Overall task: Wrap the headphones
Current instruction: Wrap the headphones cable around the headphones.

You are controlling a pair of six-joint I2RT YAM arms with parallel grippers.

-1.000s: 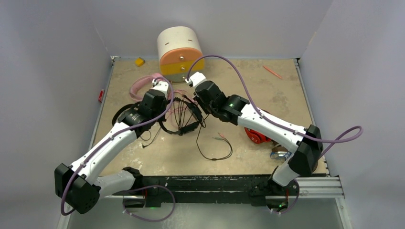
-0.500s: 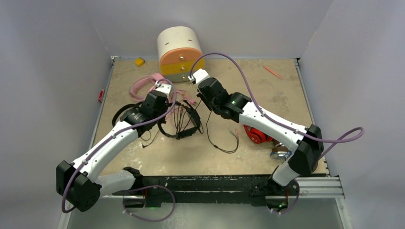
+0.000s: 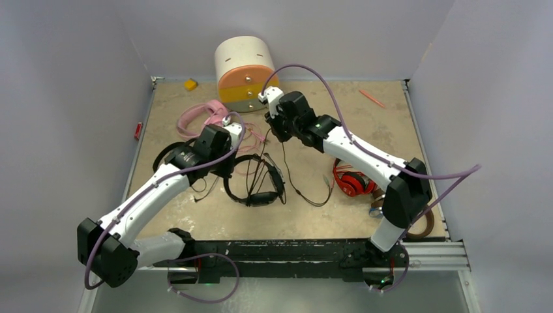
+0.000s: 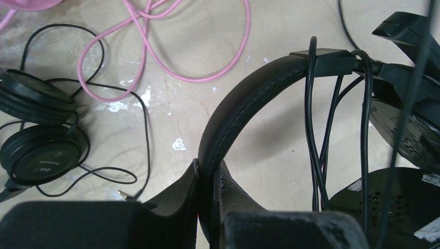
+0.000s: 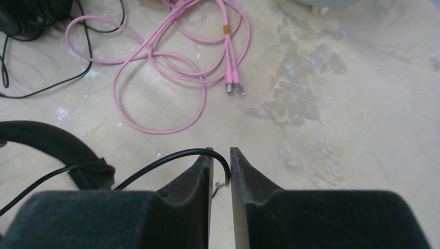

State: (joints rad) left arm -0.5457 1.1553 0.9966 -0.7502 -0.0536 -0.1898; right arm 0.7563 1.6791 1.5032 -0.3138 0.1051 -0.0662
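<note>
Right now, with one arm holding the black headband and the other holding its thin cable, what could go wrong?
1. The thin black cable runs between the right gripper pads, which stand slightly apart; it may slip out.
2. The left gripper pinches the padded black headband only at its edge; pulling may twist it free.
3. The loose pink cable lies close and could snag.

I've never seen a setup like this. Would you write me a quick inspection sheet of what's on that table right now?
Surface: tan tabletop, scuffed with pale stains.
Job's things: black headphones at centre; second black pair at left; pink pair behind; red pair and brown pair at right.
Clutter: white-orange-yellow drawer box, small yellow block, orange stick.
Grippers: left pincer shut on the black headband; right pincer pinching its thin black cable.
Cables: pink cable lying in loose loops; black cable partly looped over the headband.
Surroundings: plain grey walls; nothing else seen.
</note>
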